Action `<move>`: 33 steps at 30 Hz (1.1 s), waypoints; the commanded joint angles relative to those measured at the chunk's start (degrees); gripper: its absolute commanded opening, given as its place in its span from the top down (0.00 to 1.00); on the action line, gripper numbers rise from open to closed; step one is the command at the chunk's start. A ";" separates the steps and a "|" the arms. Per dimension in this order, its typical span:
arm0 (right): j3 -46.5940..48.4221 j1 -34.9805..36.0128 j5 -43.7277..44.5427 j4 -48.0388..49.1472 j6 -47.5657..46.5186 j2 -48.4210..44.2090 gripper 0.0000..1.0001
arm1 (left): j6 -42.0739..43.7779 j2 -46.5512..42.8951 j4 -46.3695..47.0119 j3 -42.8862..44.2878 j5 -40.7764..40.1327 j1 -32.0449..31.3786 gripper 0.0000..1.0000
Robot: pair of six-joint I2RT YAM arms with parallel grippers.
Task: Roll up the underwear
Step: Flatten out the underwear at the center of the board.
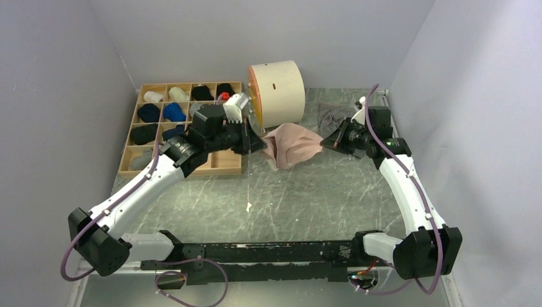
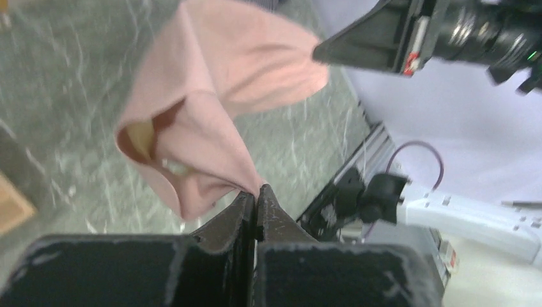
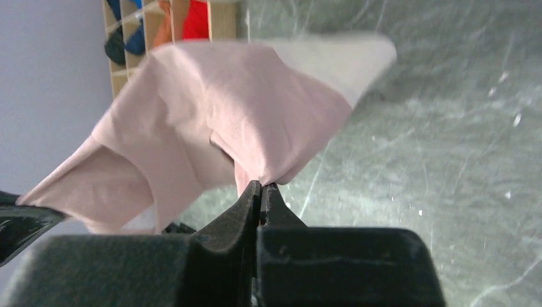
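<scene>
The left gripper (image 2: pixel 257 192), jaws closed tight, is pinching one edge of the pink underwear (image 2: pixel 217 96). The right gripper (image 3: pixel 262 188), jaws likewise closed, is pinching the opposite edge. The garment is stretching between them, upper centre of frame. The grey striped underwear (image 1: pixel 331 116) is lying on the tabletop (image 1: pixel 287 198), upper right.

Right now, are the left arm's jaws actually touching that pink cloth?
Touching. In the left wrist view the left arm's jaws are shut on a pinched fold of the pink underwear, the cloth running right into their tips.
</scene>
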 commanded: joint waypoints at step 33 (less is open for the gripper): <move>-17.71 6.83 20.00 2.74 -4.49 10.39 0.42 | 3.22 -9.56 -16.02 -21.30 -18.30 -4.06 0.04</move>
